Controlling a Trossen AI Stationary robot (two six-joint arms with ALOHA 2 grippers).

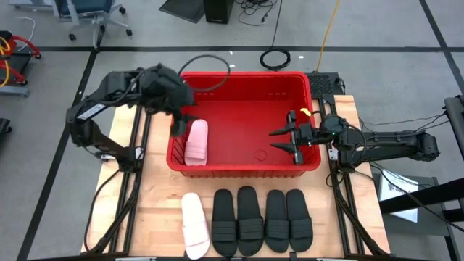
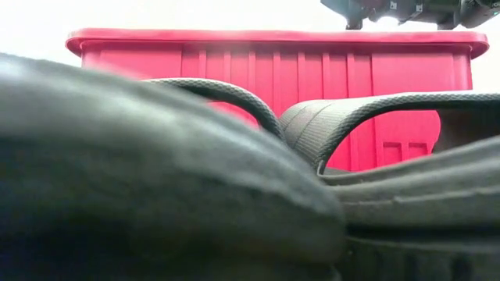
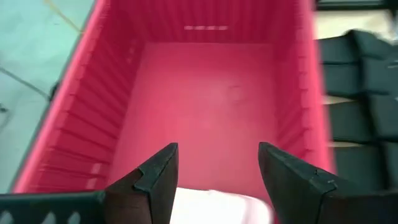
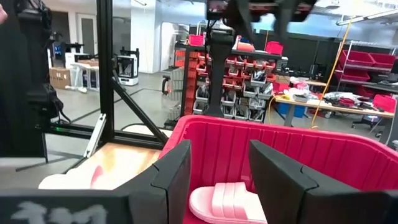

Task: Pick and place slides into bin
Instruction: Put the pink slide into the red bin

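The red bin [image 1: 246,75] stands at the middle of the table. One pink slide [image 1: 196,141] lies on the bin's floor by its left wall. My left gripper [image 1: 181,125] hangs open high above that slide's far end [image 3: 214,205], touching nothing that I can see. My right gripper [image 1: 279,140] is open and empty over the bin's right part, pointing toward the slide. A white slide [image 1: 194,225] and several black slides [image 1: 249,220] lie in a row on the table in front of the bin.
The black slides fill the foreground of the low view [image 2: 336,133], with the bin's near wall [image 2: 273,55] behind them. A black cable loop [image 1: 210,72] hangs over the bin's far left corner. The table's edge runs just in front of the row of slides.
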